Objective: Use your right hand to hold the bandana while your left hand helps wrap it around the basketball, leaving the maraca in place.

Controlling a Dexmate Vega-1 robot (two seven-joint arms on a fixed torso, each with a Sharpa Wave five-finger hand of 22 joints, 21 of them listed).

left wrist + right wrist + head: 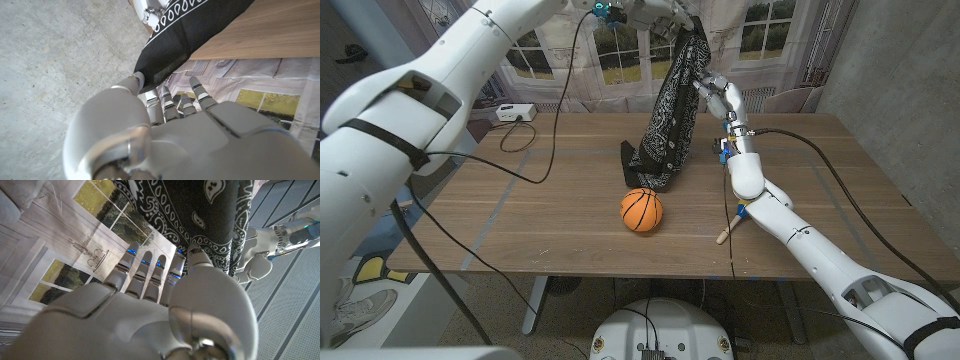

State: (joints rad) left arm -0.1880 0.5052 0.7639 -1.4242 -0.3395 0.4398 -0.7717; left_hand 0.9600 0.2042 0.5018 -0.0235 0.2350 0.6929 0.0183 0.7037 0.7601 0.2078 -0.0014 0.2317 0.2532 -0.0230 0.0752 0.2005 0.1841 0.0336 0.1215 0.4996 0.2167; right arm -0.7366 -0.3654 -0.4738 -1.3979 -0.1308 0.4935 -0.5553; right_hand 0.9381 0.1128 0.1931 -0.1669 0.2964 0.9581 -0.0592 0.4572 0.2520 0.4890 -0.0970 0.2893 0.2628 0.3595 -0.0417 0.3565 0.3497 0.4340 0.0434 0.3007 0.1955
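Left arm stretched high across, left hand [655,12] raised above the bandana [670,110], pinching its top edge, right arm reaching forward, right hand [715,92] upright, fingers gripping the bandana's side

— What do I have on my table?
— I count one basketball [641,210], one black bandana [670,120], and one maraca, of which I see only the wooden handle [726,232].
— And hands?
— Two: left hand [655,12], right hand [718,97].
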